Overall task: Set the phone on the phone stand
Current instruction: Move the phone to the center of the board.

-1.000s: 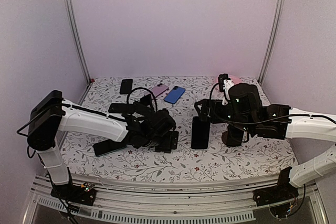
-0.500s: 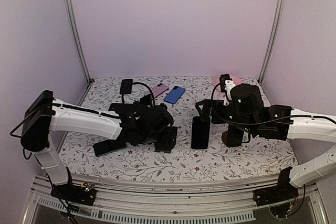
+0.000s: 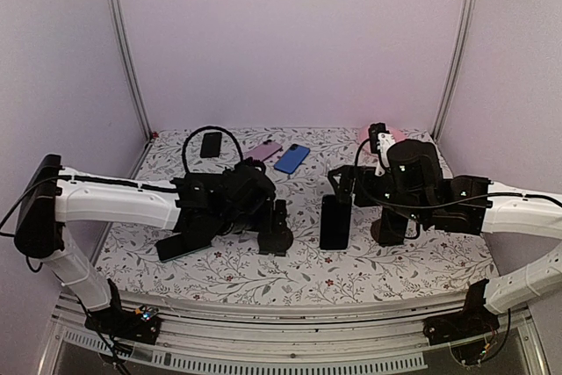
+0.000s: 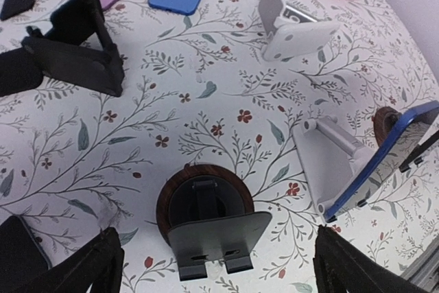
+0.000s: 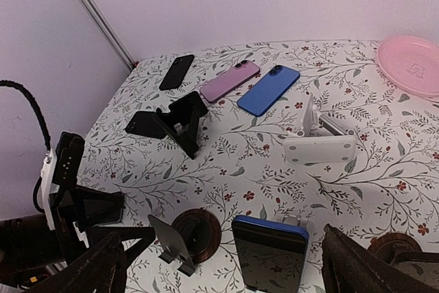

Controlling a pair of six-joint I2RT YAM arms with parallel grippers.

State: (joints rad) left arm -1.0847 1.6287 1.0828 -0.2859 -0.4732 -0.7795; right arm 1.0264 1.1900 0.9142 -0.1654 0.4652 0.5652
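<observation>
Left wrist cam: round stand (image 4: 206,205) just ahead
My left gripper (image 4: 219,265) and right gripper (image 5: 226,265) gape empty; blue phone (image 5: 271,259) ahead of the right.

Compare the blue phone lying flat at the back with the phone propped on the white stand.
The back blue phone lies flat on the table; the propped phone leans nearly upright on its white stand. The flat one shows its blue back upward; the propped one shows a dark screen toward the front. The flat one lies beside a purple phone; the propped one stands nearer the front. Both have blue bodies.
</observation>
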